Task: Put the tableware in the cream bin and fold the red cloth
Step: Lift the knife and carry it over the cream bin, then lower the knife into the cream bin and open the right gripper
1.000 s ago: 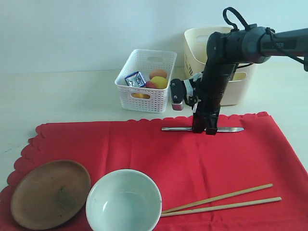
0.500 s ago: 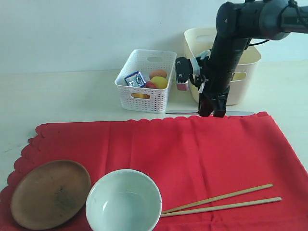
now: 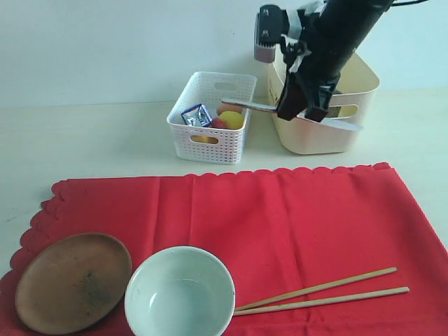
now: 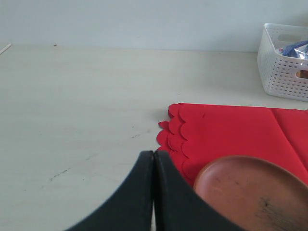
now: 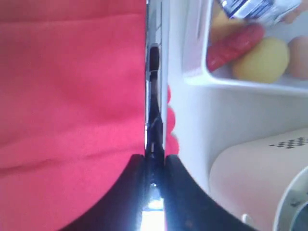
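Right tool [image 3: 302, 112] is clamped on the metal knife [image 3: 343, 123] near mid-length, holding it roughly level in the air just in front of the cream bin [image 3: 318, 140], with one end out toward the white perforated basket [image 3: 210, 136]. The knife is lifted but not yet in the bin. Left tool [image 4: 154, 192] is closed and empty, raised at the near-left beside the plate. Left to bin, all on the red cloth [image 3: 280, 217]: brown wooden plate [image 3: 73, 281] near-left, pale bowl [image 3: 180, 294] just beside it on the right, and two chopsticks [image 3: 322, 292] near-right, roughly parallel. The bin's contents are hidden, so I can't tell what's already inside. My read: well short of half done. The cloth is flat and unfolded, and folding has to wait until it's cleared. The basket holds food and a snack packet, not our job. The table [image 3: 91, 140] is pale with light scuffs, and the wall [image 3: 105, 42] behind it is plain.
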Available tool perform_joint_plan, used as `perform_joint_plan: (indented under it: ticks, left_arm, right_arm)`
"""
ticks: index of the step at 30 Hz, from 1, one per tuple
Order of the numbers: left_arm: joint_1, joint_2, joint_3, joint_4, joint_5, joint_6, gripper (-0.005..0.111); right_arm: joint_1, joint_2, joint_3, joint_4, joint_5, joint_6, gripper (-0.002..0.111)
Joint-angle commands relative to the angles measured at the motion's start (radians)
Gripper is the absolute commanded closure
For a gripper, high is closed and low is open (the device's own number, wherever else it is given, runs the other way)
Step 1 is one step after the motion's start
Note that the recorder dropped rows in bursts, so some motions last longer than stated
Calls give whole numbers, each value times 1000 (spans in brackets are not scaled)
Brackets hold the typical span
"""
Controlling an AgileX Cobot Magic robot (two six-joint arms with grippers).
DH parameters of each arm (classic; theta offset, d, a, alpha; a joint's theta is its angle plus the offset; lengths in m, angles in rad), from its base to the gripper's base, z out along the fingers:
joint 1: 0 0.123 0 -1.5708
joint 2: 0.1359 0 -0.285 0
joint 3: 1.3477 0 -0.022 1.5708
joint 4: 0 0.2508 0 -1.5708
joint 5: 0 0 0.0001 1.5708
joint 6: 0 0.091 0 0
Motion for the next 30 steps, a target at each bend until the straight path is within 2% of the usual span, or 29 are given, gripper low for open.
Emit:
perform_joint_plan:
  ticks: [1, 5, 13, 22, 30]
  left_arm:
    - [4, -7, 0, 1, -10, -4, 107]
    - [4, -7, 0, 1, -10, -4, 107]
    - [4, -7, 0, 1, -10, -4, 107]
    - [4, -7, 0, 1, -10, -4, 107]
    - [4, -7, 0, 1, -10, -4, 107]
  right_arm:
    - [-2, -71, 0, 66, -84, -12, 108]
    - [-43, -97, 0, 200, -183, -41, 108]
    - [-187, -78, 0, 550, -322, -157, 108]
    - [-328, 53, 0, 951, -402, -394, 108]
    - [-386, 234, 0, 1405, -412, -665, 108]
